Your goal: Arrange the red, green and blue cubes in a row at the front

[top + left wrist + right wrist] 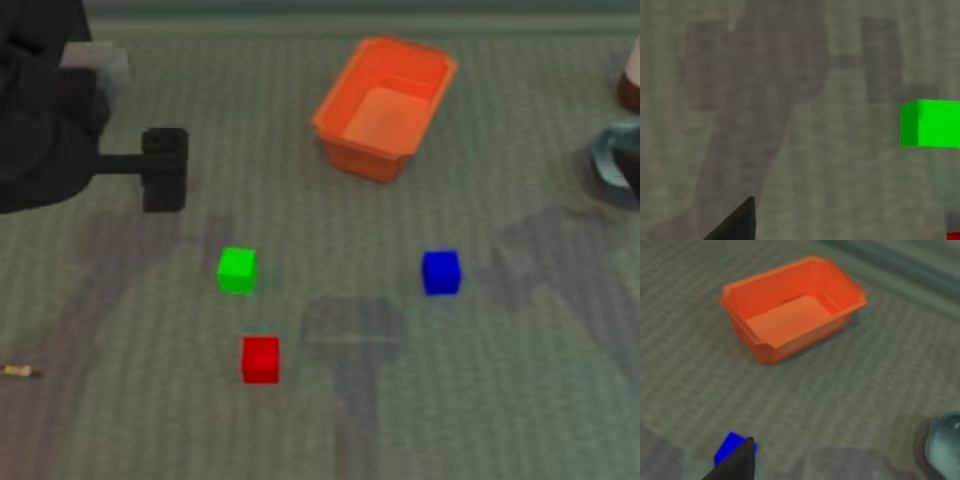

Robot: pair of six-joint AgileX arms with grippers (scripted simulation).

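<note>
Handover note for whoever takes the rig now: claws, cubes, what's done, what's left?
Claws: the left arm partly shows in the top view; each wrist view shows only a dark fingertip, so I cannot tell their state. Nothing looks held.
Cubes: small green cube sits left of centre, small red cube just in front of it, small blue cube right of centre, all apart on the table. Orange plastic tub sits behind, empty.
Done: nothing. Left: line up all three at the front.

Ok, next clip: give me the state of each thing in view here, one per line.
green cube: on the table, free, left of centre.
red cube: on the table, free, nearest the front.
blue cube: on the table, free, right of centre, apart from the others.
orange tub: upright, empty, at the back.
left gripper: reaching in above the table at the left.
cubes overall: not yet in a row.
</note>
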